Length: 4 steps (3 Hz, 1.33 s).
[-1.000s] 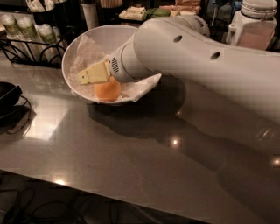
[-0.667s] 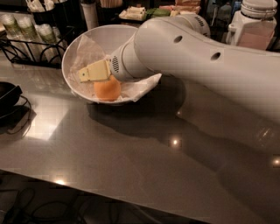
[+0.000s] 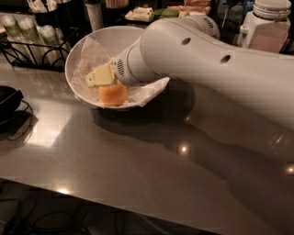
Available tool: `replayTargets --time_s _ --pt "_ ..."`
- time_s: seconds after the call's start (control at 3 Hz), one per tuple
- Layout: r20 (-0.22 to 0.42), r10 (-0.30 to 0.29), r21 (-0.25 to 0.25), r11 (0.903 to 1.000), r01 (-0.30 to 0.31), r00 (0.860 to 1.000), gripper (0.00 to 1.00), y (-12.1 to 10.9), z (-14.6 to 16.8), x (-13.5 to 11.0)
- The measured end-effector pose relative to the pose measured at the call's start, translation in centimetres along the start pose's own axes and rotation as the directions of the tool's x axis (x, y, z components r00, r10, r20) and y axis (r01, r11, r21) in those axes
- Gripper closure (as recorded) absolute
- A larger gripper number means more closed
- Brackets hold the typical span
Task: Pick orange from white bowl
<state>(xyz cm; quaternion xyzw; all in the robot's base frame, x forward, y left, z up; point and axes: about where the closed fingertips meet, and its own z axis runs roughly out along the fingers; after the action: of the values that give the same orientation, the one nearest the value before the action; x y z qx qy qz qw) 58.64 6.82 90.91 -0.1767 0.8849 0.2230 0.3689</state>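
Note:
The white bowl (image 3: 85, 43) stands at the back left of the grey counter, lined with crumpled white paper (image 3: 92, 57). The orange (image 3: 112, 94) lies in the bowl's near side, against the paper. My gripper (image 3: 99, 77), pale yellow at the tip, is inside the bowl, reaching in from the right. It sits just above and to the left of the orange, touching or nearly touching its top. My thick white arm (image 3: 206, 64) crosses the bowl's right rim and hides that side.
A small black device with a cable sits at the counter's left edge. A black wire rack with bottles (image 3: 25, 34) stands behind the bowl on the left. A jar (image 3: 271, 25) and food packs (image 3: 147, 13) line the back.

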Motion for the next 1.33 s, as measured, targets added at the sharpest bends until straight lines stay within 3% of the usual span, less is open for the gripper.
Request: replayTargets --time_s 0.33,0.67,1.33 --pt "0.000 0.000 0.000 1.0000 0.000 1.000 0.42 0.0 0.0 0.0" --pt "-0.006 -0.009 0.011 0.9999 0.009 1.000 0.48 0.0 0.4 0.2" --pt "-0.039 -0.033 0.031 0.9989 0.034 0.999 0.30 0.1 1.9 1.2"
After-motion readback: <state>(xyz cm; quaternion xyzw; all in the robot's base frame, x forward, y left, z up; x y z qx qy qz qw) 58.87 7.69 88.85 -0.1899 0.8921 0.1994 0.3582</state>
